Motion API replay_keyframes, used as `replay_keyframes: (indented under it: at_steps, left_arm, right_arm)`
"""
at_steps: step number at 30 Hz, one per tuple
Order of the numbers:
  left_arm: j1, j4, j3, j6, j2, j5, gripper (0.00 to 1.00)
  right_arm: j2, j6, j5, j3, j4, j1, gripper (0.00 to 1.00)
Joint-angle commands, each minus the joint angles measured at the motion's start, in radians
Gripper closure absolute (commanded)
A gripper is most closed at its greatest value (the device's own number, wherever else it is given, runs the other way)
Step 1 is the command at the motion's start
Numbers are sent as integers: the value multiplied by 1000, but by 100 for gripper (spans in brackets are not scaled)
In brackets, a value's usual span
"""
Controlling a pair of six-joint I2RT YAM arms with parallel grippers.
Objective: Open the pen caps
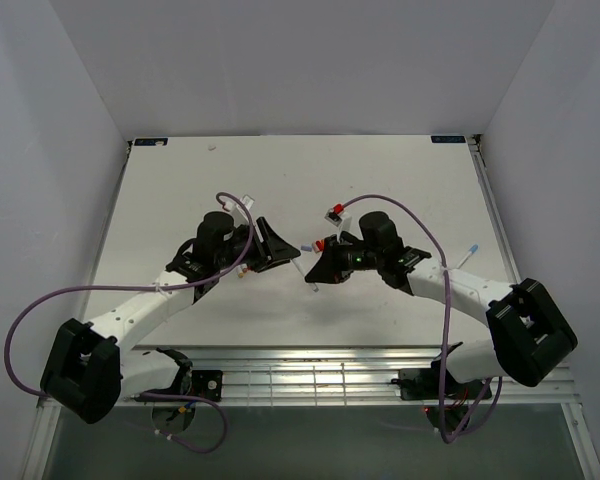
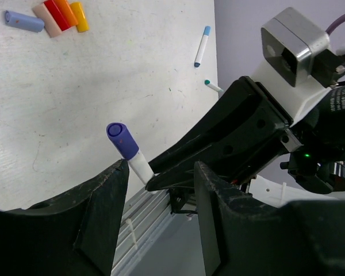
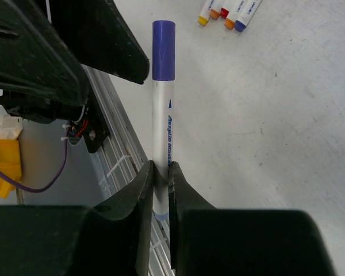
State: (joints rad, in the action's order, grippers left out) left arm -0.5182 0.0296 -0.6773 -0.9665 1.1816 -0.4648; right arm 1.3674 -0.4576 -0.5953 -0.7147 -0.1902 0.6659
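The right hand (image 3: 161, 170) is pressed together on the white barrel (image 3: 163, 123) of a pen and holds it off the worktop (image 2: 103, 86), with the purple cap (image 3: 163, 50) pointing away from its fingers. The left hand (image 2: 161, 170) is spread. One of its fingers (image 2: 106, 198) sits just beside the cap, which is not yet between the two fingers. Further out on the worktop, a cluster of loose caps (image 2: 62, 16) lies well apart from both hands, and a few other pens (image 3: 233, 8) lie side by side.

The step in hand looks like lining the left hand up on the purple cap. The next move probably calls for centring the cap between the spread fingers and closing on the cap alone. The left hand would then pull straight along the barrel while the right hand keeps its pinch firm.
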Motion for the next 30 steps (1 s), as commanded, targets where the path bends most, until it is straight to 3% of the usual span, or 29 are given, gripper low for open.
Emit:
replay_keyframes:
  at_steps: [1,12,19,26,30]
  left_arm:
    - [1,-13,15,12,-33,11,40]
    - [3,-89,-11,49,-31,86,41]
    - [1,-80,-11,38,-31,89,49]
    - [3,-86,-16,35,-45,95,72]
    - [3,-89,-19,35,-46,94,95]
  right_arm:
    - [-19,-23,-14,-40,-55,31,92]
    - [-54,-21,6,-55,-23,75,92]
    - [-37,-35,-11,-49,-54,78,92]
    - [-24,-53,-12,-54,-80,93,92]
    - [-10,-59,-15,-61,-97,97,92]
